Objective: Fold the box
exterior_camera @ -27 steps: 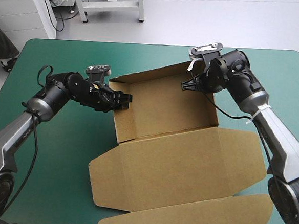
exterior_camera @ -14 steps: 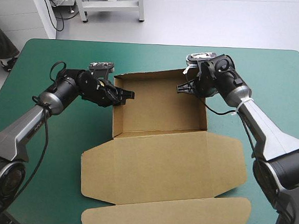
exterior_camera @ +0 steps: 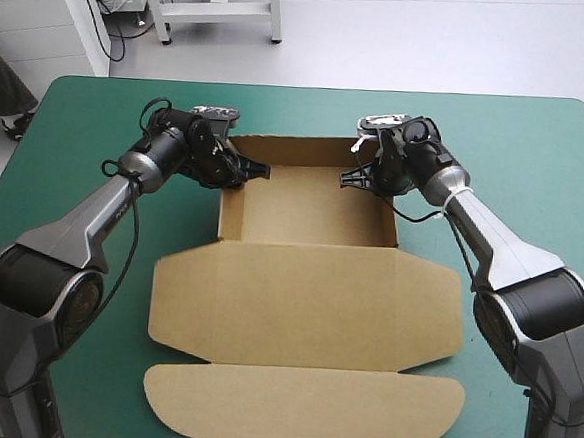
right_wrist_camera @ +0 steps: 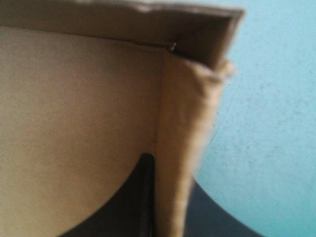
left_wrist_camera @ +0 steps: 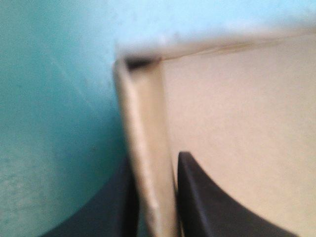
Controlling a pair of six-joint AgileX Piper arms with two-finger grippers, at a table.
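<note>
behind box [exterior_camera: 306, 300] walls, outer fingers [left_wrist_camera: 107, 213] part hidden

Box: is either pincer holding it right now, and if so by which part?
Only the right one holds the box. The left pincer is still closing on its left side wall near the far corner; the right pincer is shut on the right side wall, likewise.

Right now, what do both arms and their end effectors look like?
The left arm and right arm have silver-grey links, black joints and black wrists. The left end effector and right end effector each have two broad black fingers curved like fins.
</note>
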